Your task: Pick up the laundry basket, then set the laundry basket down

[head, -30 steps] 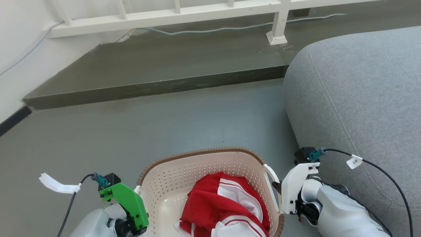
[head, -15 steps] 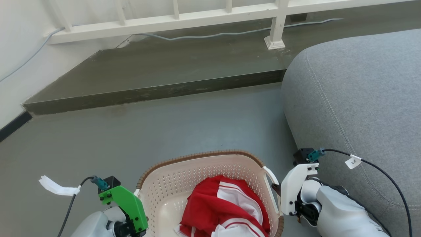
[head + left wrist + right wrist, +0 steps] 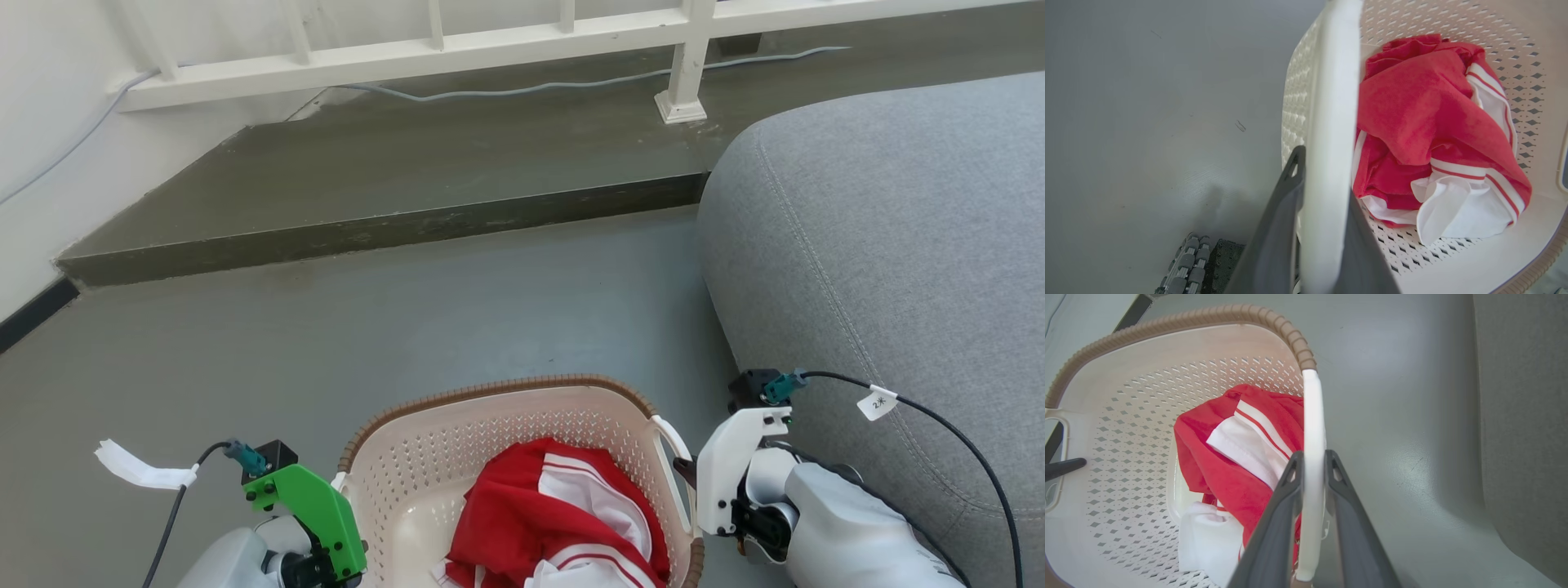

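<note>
The laundry basket (image 3: 490,390) is cream with perforated walls and a brown woven rim, and sits at the bottom centre of the head view between my two arms. A red and white garment (image 3: 563,514) lies inside it. My left gripper (image 3: 1325,175) is shut on the basket's white left handle (image 3: 1331,81). On the opposite side, my right gripper (image 3: 1313,455) is shut on the white right handle (image 3: 1312,412). In the right wrist view a dark finger (image 3: 1063,467) of the left gripper pokes through the far handle. I cannot tell whether the basket's bottom touches the floor.
A large grey cushioned seat (image 3: 882,245) stands close on the right, beside my right arm. A raised step (image 3: 392,220) crosses ahead, with a white railing (image 3: 424,45) and a cable behind it. The wall runs along the left. Base rollers (image 3: 1184,265) show below the basket.
The whole head picture has slid down slightly, so the camera moved. Both grippers keep the same hold on the basket handles; the garment lies as before.
</note>
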Motion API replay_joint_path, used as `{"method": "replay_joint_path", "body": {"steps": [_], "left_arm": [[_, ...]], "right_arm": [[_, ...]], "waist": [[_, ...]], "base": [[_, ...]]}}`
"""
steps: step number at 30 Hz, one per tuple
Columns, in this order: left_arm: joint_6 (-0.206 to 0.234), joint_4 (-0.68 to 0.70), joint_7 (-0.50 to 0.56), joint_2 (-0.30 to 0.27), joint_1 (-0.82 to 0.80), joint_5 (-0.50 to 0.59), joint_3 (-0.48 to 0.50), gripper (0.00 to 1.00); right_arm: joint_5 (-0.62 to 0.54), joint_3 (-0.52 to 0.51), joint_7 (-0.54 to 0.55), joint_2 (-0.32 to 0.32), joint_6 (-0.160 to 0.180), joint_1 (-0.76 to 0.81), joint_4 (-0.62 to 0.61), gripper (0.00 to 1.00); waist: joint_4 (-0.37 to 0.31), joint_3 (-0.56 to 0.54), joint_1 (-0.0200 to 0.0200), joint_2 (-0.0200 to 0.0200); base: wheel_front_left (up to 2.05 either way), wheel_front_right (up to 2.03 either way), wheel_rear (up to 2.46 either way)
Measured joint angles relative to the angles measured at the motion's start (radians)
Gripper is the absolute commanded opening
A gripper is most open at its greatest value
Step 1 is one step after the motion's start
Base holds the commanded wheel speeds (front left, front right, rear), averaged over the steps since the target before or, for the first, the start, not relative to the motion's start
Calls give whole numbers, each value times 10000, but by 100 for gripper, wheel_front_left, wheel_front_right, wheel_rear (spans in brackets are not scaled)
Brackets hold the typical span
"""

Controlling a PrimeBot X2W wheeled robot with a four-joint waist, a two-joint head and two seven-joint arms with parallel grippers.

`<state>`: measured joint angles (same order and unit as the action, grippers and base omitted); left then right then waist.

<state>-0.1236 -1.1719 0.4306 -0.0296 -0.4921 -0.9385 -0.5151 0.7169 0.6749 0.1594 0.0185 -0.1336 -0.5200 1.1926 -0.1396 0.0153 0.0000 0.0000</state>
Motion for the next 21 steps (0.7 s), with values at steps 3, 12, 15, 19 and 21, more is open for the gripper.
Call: {"method": "replay_joint_path", "body": {"steps": [3,12,15,19,21], "left_arm": [[0,10,0,0,7,-8,-12,0],[2,15,0,-4,28,-102,-56,0],[6,67,0,-13,42,-102,-119,0],[8,115,-4,-29,60,-102,-188,0],[8,136,-17,-35,62,-102,-207,0]], "right_arm": [[58,33,2,0,2,0,15,0],[104,132,0,2,19,0,42,0],[113,153,0,8,21,0,46,0],[138,163,0,13,23,0,48,0],[150,165,0,13,25,0,48,0]], "waist": [[13,-8,0,0],[61,-48,0,0],[72,-61,0,0],[80,-69,0,0],[84,-63,0,0]], "base": [[0,0,0],[0,0,0],[0,0,0],[0,0,0],[0,0,0]]}}
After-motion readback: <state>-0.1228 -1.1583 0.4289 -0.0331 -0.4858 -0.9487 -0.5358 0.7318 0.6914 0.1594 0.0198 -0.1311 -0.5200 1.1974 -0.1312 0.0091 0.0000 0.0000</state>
